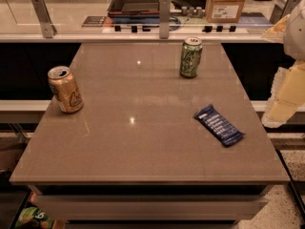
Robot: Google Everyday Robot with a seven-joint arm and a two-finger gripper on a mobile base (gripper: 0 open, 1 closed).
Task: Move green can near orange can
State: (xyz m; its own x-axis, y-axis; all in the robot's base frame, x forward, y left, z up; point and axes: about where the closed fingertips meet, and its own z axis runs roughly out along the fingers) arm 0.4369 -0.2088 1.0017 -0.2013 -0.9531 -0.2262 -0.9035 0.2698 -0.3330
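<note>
The green can (191, 57) stands upright at the far middle-right of the brown table (143, 142). The orange can (65, 89), orange-gold with a white outlined mark and an open silver top, stands near the table's left edge, leaning a little. The two cans are far apart. My gripper (285, 99) shows as pale yellow parts at the right edge of the view, beyond the table's right side, to the right of the green can and away from it. It holds nothing that I can see.
A blue snack bar wrapper (218, 124) lies flat on the right part of the table. Behind the table runs a counter with a metal post (164, 16), a dark tray (136, 4) and a cardboard box (226, 3).
</note>
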